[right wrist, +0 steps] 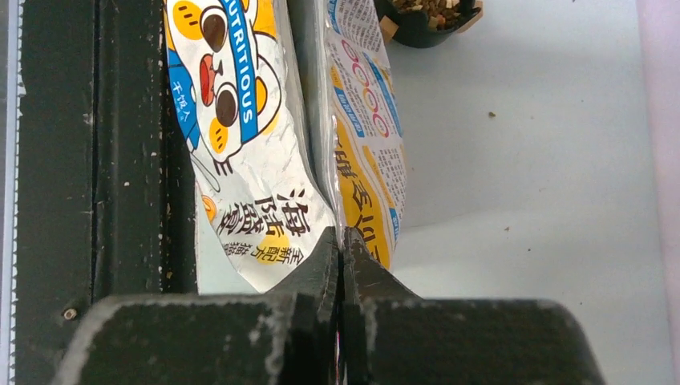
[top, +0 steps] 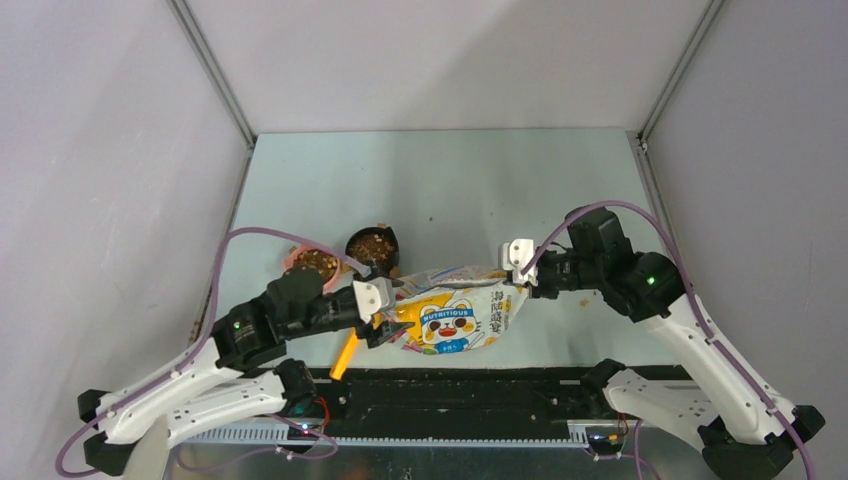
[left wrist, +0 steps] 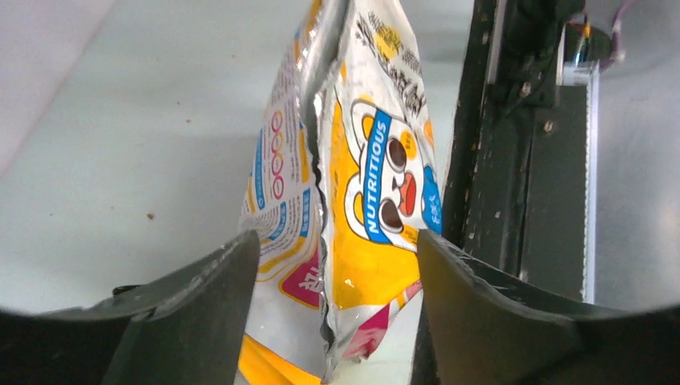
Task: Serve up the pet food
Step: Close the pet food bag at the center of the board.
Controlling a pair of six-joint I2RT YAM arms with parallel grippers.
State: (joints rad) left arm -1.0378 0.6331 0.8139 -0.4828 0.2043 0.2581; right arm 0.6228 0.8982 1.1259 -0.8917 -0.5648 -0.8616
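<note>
The cartoon-cat bag (top: pixel 455 318) is held up over the table's front middle. My right gripper (top: pixel 520 275) is shut on the bag's right end; the right wrist view shows the jaws (right wrist: pixel 342 241) pinched on the bag's edge (right wrist: pixel 257 160). My left gripper (top: pixel 385 322) is open at the bag's left end; in the left wrist view (left wrist: pixel 337 273) its fingers stand on either side of the bag (left wrist: pixel 353 184), apart from it. Brown kibble fills a black bowl (top: pixel 372 245) and a pink bowl (top: pixel 315 263) left of the bag. The black bowl's rim (right wrist: pixel 417 32) also shows in the right wrist view.
A yellow scoop handle (top: pixel 345 355) lies below my left gripper by the black rail (top: pixel 470 385) along the table's near edge. Stray pellets (right wrist: pixel 491 115) lie on the table beside the bag. White walls close in the table's left, right and far sides.
</note>
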